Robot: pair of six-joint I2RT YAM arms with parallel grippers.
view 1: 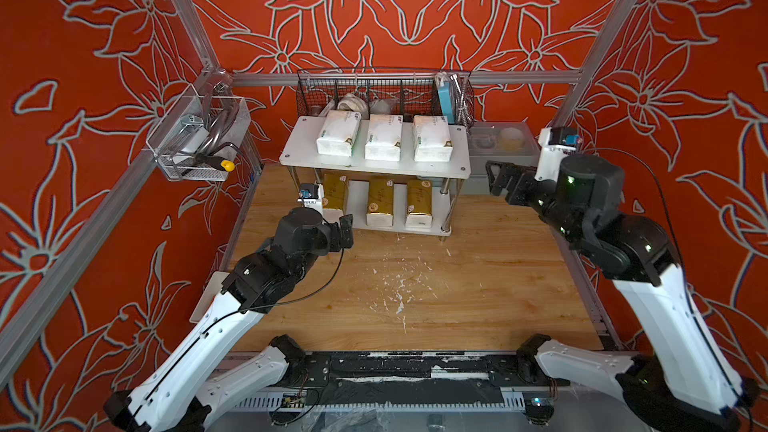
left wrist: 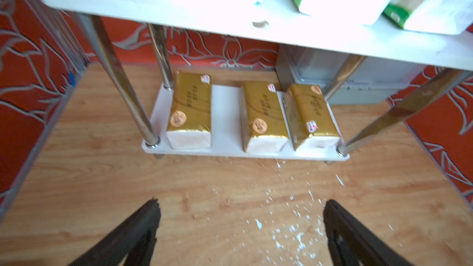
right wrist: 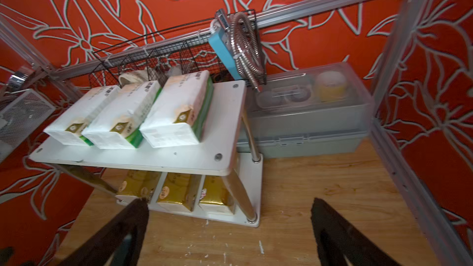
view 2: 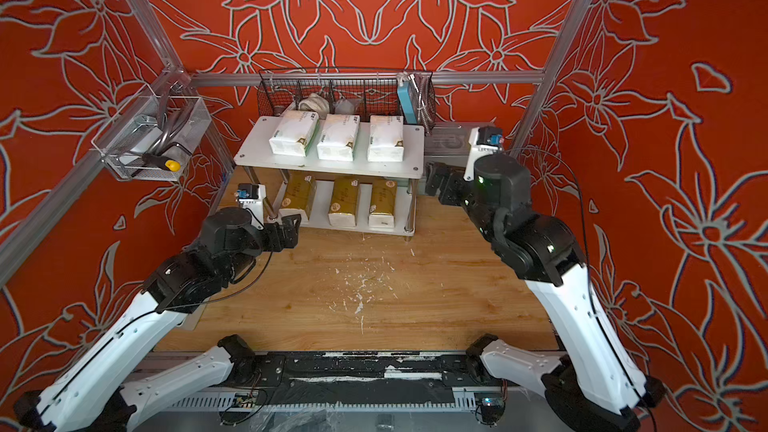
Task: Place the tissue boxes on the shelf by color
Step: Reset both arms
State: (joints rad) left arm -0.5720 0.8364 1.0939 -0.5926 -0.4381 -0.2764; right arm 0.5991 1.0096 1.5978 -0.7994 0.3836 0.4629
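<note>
Wood-grain planks made up the surface [view 1: 478, 284], strewn near its middle with white flecks [view 1: 401, 284]. Red walls [view 1: 395, 14] drawn with pale flower outlines closed it in on three sides, carried by a metal frame [view 1: 415, 78]. A clear tray [view 1: 199, 139] hung on the left wall. At the back stood the shelf [view 1: 374, 166], with a black wire basket [view 1: 374, 89] hung on the rail behind it. A grey lidded bin [view 1: 498, 139] sat just beside it on the right.

All six packs lay on the shelf. Three white packs [view 1: 384, 137] sat in a row on the top board and three gold packs [view 1: 380, 201] on the lower one.

Both tools were empty, jaws standing apart. The left tool [view 1: 346, 230] hovered over the surface near the shelf's front left leg. The right tool [view 1: 496, 178] hung near the right end of the top board, not touching it.

In both top views the top board hid the far ends of the gold packs. The left wrist view, somewhat blurred, looked under that board and showed them whole. There the right-hand pack lay skewed, close to the middle one, and the left pack stood apart. The right wrist view showed a yellow roll [right wrist: 331, 85] through the bin's clear lid, only a faint patch from above.
</note>
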